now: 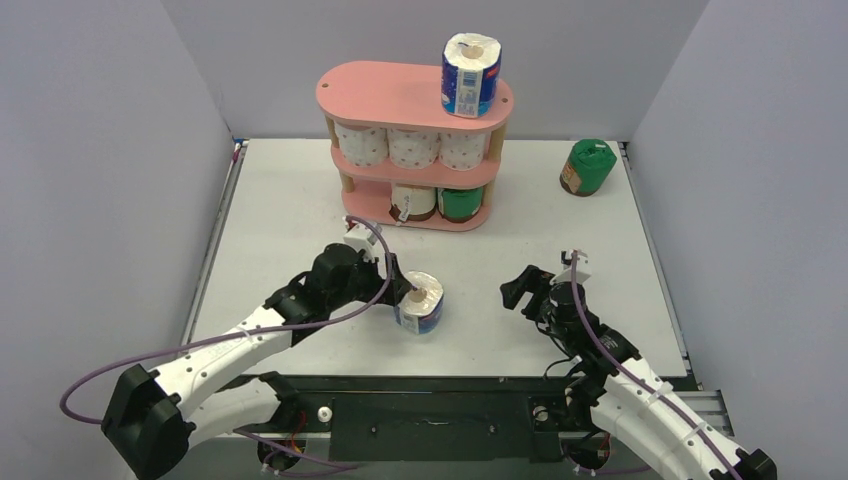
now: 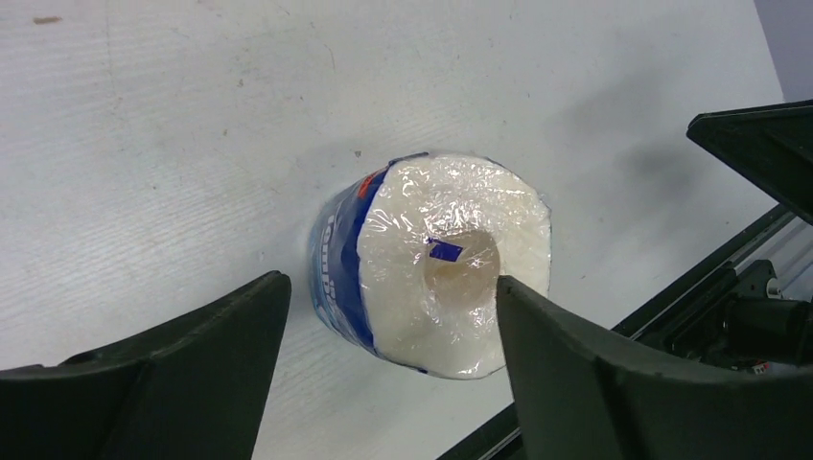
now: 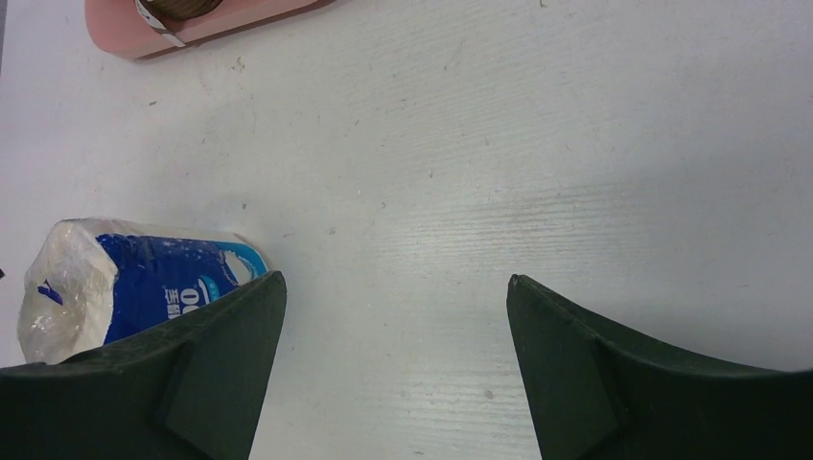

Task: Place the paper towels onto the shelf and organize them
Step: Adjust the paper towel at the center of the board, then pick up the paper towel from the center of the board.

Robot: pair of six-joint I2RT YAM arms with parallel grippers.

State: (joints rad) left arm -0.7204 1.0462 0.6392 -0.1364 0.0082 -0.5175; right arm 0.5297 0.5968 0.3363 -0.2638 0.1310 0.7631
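Note:
A blue-and-white wrapped paper towel roll [image 1: 421, 301] [image 2: 451, 259] [image 3: 144, 287] stands on the table in front of the shelf. My left gripper [image 1: 398, 285] [image 2: 388, 278] is open over it. One finger is off to the roll's side with a gap, and the other shows against the roll's core end. The pink shelf [image 1: 400, 95] holds a second blue-and-white roll [image 1: 470, 75] on its top board. Three pink-dotted white rolls [image 1: 412, 148] fill the middle tier. A beige roll [image 1: 413, 202] and a green one [image 1: 460, 203] sit on the bottom tier. My right gripper [image 1: 520, 290] [image 3: 395, 283] is open over bare table.
A green-wrapped roll [image 1: 587, 166] sits alone at the far right of the table, near the right wall. The shelf's base [image 3: 220, 19] shows at the top of the right wrist view. The black rail [image 1: 430, 385] runs along the table's near edge.

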